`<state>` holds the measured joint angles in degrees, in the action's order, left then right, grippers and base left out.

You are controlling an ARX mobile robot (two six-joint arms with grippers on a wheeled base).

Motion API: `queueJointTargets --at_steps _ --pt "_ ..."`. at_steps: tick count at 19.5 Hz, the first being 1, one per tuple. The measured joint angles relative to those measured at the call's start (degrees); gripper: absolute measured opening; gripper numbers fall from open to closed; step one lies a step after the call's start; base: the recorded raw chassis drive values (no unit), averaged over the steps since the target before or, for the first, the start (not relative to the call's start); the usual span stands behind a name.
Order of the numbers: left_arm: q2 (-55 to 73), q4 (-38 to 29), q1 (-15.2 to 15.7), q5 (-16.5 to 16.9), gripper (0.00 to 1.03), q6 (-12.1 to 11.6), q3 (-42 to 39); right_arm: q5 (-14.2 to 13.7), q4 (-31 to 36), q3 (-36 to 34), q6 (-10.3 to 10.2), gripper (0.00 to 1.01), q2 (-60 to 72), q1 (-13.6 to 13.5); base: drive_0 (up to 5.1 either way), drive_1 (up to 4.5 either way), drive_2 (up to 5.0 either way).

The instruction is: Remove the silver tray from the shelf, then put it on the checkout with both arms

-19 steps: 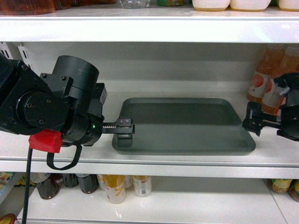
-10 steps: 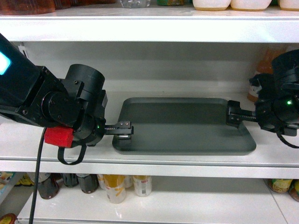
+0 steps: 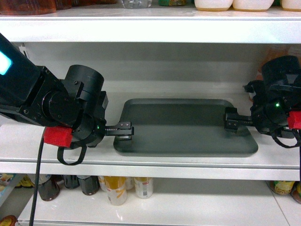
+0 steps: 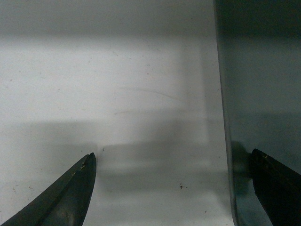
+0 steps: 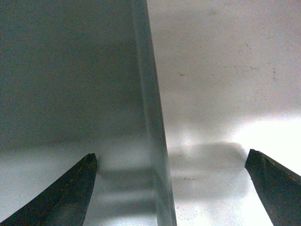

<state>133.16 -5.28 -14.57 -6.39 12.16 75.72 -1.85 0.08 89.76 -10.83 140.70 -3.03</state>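
Head view: silver tray (image 3: 186,127) lying flat on the shelf (image 3: 155,162), between the two arms. Left gripper (image 3: 123,130) at the tray's left edge, right gripper (image 3: 231,121) reaching over the right rim. Fingers seen side-on here, so spread hard to judge. Bottles (image 3: 115,188) standing on the board below. Checkout not in sight.

Left wrist view: fingers (image 4: 70,193) spread wide, straddling the tray's left rim (image 4: 225,141), one tip over bare shelf board, the other over the tray floor. Nothing gripped yet.

Right wrist view: same picture mirrored, fingers (image 5: 66,193) parted wide on either side of the right rim (image 5: 153,141), holding nothing.

Best done by closing both sides together, rim seated deep between the tips, then lifting level and drawing straight out, clear of the board above.

Only the wrist views give the finger spread and the rim alignment; only the head view gives both arms at once and the tray's lie.
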Motion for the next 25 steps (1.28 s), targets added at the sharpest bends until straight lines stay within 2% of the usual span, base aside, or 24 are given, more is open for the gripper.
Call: queueJointTargets --at_steps 1,2,4,5,6,7,8,12,15,20,25 --pt "0.0 0.68 0.07 0.81 0.98 0.09 0.02 -0.04 -0.2 -0.13 0.24 0.92 0.0 0.0 0.0 0.0 0.0" --pt "0.0 1.07 -0.02 3.06 0.85 -0.63 -0.26 0.42 -0.85 -0.66 0.33 0.69 -0.2 0.0 0.0 0.0 0.0" --pt "0.0 2.64 -0.63 4.46 0.52 -0.5 -0.35 1.75 -1.01 -1.49 -0.33 0.35 -0.61 -0.17 0.0 0.0 0.0" --pt "-0.02 1.53 -0.66 5.38 0.36 -0.11 -1.14 0.7 -0.15 -2.23 -0.35 0.19 -0.94 -0.48 0.0 0.0 0.0" --pt "-0.35 0.59 -0.66 5.51 0.23 -0.07 -2.03 0.57 1.97 -3.72 -0.17 0.08 -1.33 -0.35 0.0 0.0 0.0" --pt "-0.59 -0.13 -0.68 5.6 0.18 -0.04 -2.64 0.79 2.75 -4.31 0.09 0.05 -1.49 -0.35 0.0 0.0 0.0" --pt "-2.75 -4.59 -0.15 5.11 0.03 7.37 -7.15 0.98 5.05 -8.48 0.0 0.03 -3.65 -0.46 0.0 0.0 0.0" --pt "-6.38 -8.92 -0.11 3.72 0.03 8.33 -13.31 2.34 8.44 -13.99 -1.22 0.03 -6.58 -0.94 0.0 0.0 0.0" --pt "-9.25 -11.3 -0.76 1.27 0.03 8.22 -17.77 2.36 11.23 -19.19 -1.79 0.03 -9.35 -1.2 0.0 0.0 0.0" --pt "-21.31 -16.06 -3.41 -3.04 0.03 4.52 -27.5 2.51 17.27 -32.54 -3.48 0.03 -20.61 -1.07 0.0 0.0 0.0" --pt "-30.05 -17.22 -4.9 -4.61 0.03 3.23 -32.94 2.6 21.05 -41.09 -3.67 0.03 -31.87 -0.92 0.0 0.0 0.0"
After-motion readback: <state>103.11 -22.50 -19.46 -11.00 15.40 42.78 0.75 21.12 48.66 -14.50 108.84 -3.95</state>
